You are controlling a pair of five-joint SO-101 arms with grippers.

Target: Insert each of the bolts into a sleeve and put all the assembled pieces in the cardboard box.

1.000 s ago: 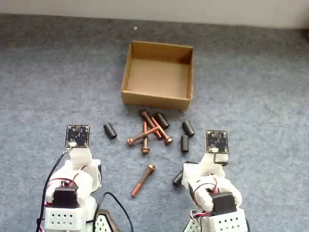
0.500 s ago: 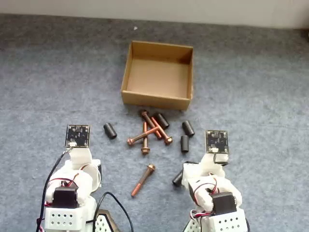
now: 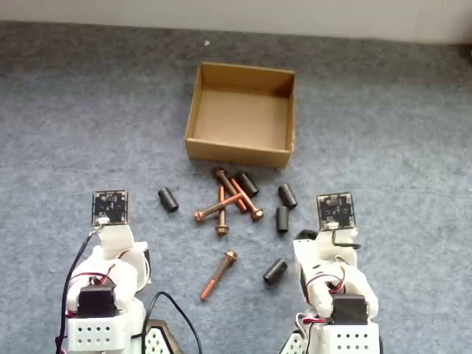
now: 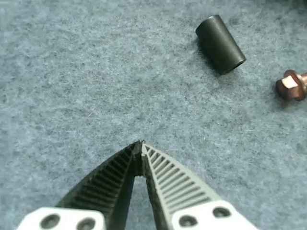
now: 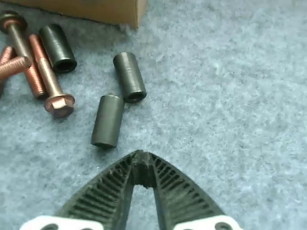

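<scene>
High view: bolts [image 3: 221, 207] and sleeves [image 3: 168, 199] lie loose on carpet [image 3: 88, 125] near cardboard box [image 3: 236, 153]. Left gripper [image 4: 142, 147], right gripper [image 5: 140, 156]: tips pressed together, holding nothing.

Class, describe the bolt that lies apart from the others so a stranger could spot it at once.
Start at the cardboard box on the grey carpet; just in front of it lies a tangle of copper bolts. Nearer the arms, one more bolt lies alone, touching nothing, with a black sleeve beside it.
</scene>
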